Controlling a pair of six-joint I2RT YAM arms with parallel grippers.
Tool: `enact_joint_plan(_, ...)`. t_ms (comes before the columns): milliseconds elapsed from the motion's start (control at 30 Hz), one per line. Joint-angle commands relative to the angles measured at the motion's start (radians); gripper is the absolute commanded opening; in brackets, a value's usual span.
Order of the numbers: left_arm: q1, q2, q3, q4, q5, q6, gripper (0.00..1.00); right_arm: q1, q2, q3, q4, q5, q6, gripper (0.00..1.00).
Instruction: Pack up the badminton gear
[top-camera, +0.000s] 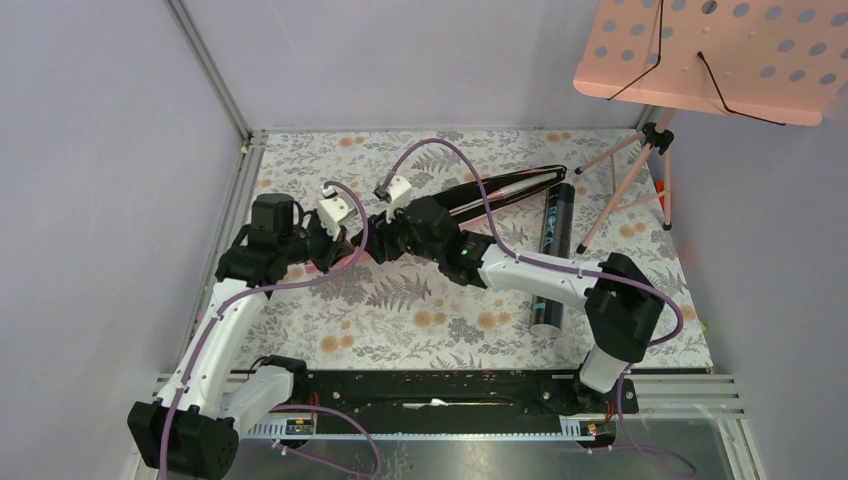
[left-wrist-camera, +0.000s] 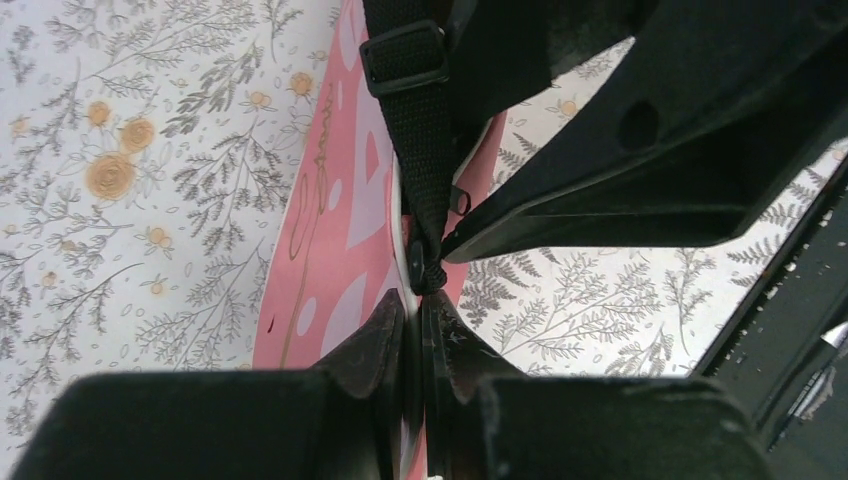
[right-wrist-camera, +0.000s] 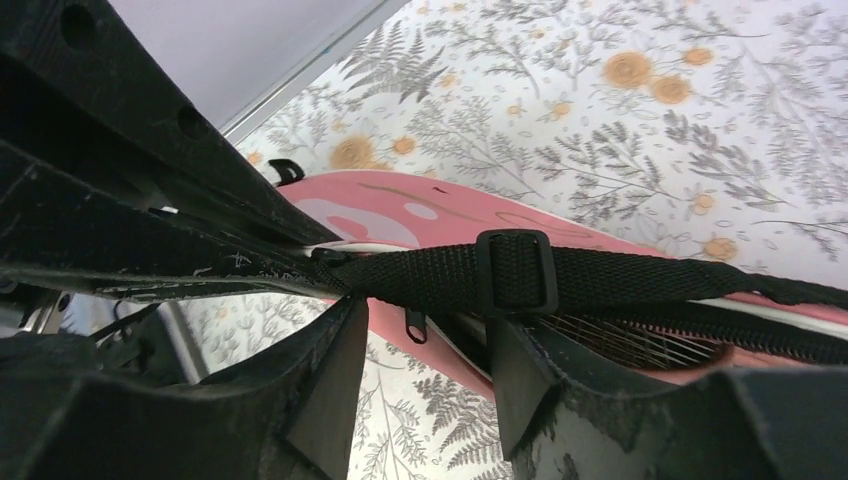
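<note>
Strap work left of the tabletop's middle: my left gripper (left-wrist-camera: 415, 305) is pinched tight on the edge of the pink SPORT cover (left-wrist-camera: 340, 200), by the end of its black strap. My right gripper (right-wrist-camera: 425, 330) faces it, fingers partly spread and clamping nothing, with the strap's buckle (right-wrist-camera: 515, 270) just above the gap. The cover slants toward the far right corner. The long black tube (top-camera: 553, 250) lies nearer the right edge.

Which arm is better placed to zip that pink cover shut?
Probably the right: its jaws stand open beside the zip pull on the pink cover. The left's jaws are shut, pinching the cover's edge.
</note>
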Motion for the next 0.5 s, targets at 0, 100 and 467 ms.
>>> enact_joint_plan(0,-0.026,-0.043,-0.003,0.091,0.041,0.004,0.00,0.022,-0.003,0.041,0.000,0.292,-0.038,0.50)
enact_joint_plan(100,-0.029,-0.060,-0.020,0.091,0.034,0.017,0.00,0.031,-0.032,0.023,-0.017,0.366,-0.066,0.42)
enact_joint_plan(467,-0.039,-0.059,-0.030,0.091,0.032,0.030,0.00,0.045,-0.031,0.057,-0.084,0.256,-0.148,0.07)
